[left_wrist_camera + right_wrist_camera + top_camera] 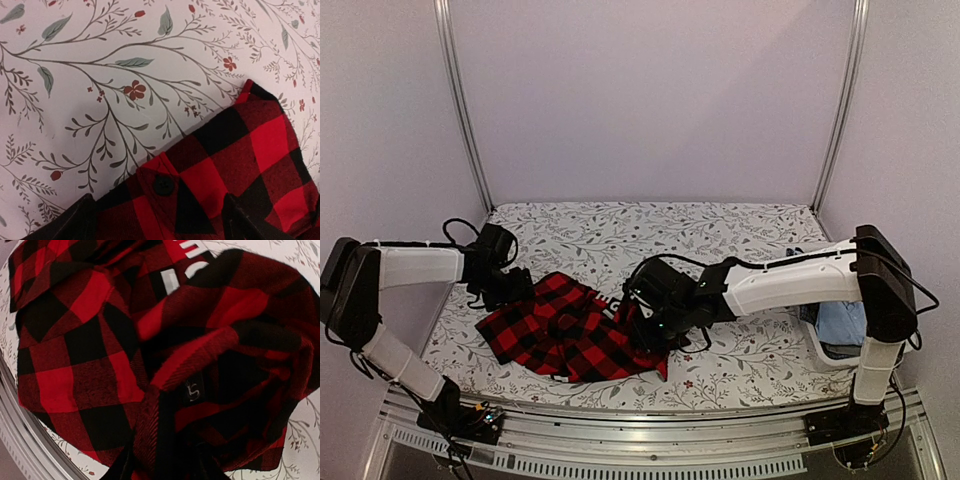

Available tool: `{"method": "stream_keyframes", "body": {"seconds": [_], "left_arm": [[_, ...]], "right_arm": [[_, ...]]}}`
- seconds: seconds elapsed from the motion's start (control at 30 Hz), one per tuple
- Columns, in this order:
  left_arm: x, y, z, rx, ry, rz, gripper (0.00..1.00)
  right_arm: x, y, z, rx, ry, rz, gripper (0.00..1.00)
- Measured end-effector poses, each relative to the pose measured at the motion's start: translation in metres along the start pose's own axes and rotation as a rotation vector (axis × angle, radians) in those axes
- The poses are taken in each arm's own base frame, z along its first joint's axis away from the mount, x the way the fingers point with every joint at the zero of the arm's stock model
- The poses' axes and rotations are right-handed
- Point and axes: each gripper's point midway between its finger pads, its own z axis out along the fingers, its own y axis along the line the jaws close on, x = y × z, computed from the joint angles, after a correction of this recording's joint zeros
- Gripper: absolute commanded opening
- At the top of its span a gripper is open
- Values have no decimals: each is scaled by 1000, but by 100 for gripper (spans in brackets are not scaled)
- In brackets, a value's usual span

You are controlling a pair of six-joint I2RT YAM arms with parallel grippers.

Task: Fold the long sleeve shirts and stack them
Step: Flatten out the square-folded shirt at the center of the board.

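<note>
One long sleeve shirt point(560, 335), red-and-black check with white letters point(172, 277), lies crumpled on the floral table cover at centre left. My left gripper point(508, 288) is at its upper left edge. In the left wrist view the gripper point(160, 225) is open, and its fingers straddle a cuff point(240, 150) with a black button point(163, 185) lying flat on the cover. My right gripper point(655, 325) is on the shirt's right side. In the right wrist view it point(167, 467) is closing on a raised fold of the shirt point(90, 375) near a small black label point(192, 389).
A white basket point(820, 345) holding light blue cloth point(842, 322) stands at the right edge under the right arm. A metal rail point(650, 420) runs along the near edge. Two upright frame posts stand at the back corners.
</note>
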Motion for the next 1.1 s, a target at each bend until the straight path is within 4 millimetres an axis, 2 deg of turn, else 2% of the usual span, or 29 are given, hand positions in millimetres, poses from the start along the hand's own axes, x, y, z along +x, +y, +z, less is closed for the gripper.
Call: {"method": "stream_keyframes", "body": {"seconds": [0.07, 0.1, 0.2, 0.3, 0.4, 0.5, 0.6, 0.67, 0.7, 0.73, 0.8, 0.87, 0.9, 1.0, 1.1], "left_arm": [[7, 3, 11, -7, 34, 8, 68], [11, 3, 16, -6, 51, 14, 58], [22, 2, 24, 13, 93, 23, 27], [30, -4, 24, 49, 119, 30, 8], [44, -17, 16, 95, 141, 50, 0], [68, -39, 0, 168, 171, 89, 0], [100, -71, -23, 268, 211, 137, 0], [123, -92, -38, 329, 240, 170, 0], [137, -105, -47, 367, 261, 194, 3], [149, -114, -53, 390, 278, 213, 9], [174, -129, -65, 429, 316, 260, 19], [196, -146, -78, 464, 354, 305, 38], [203, -153, -83, 477, 366, 320, 43], [211, -171, -98, 523, 376, 353, 46], [206, -186, -110, 562, 359, 357, 48]], "right_arm": [[5, -5, 3, 22, 16, 4, 11], [5, -9, 3, 35, 19, 8, 7], [4, -22, 3, 72, 24, 28, 3], [-7, -54, 2, 132, 10, 85, 1], [-32, -107, -4, 219, -30, 169, 0], [-80, -159, -17, 292, -111, 245, 0], [-148, -198, -28, 324, -238, 280, 5], [-186, -214, -29, 327, -308, 278, 14], [-207, -222, -29, 327, -340, 265, 16], [-223, -225, -27, 320, -369, 256, 20], [-242, -228, -20, 309, -394, 235, 37], [-249, -224, -10, 291, -393, 204, 53], [-247, -221, -6, 284, -380, 189, 59], [-232, -213, 6, 268, -323, 162, 71], [-206, -205, 14, 272, -256, 136, 75]]}}
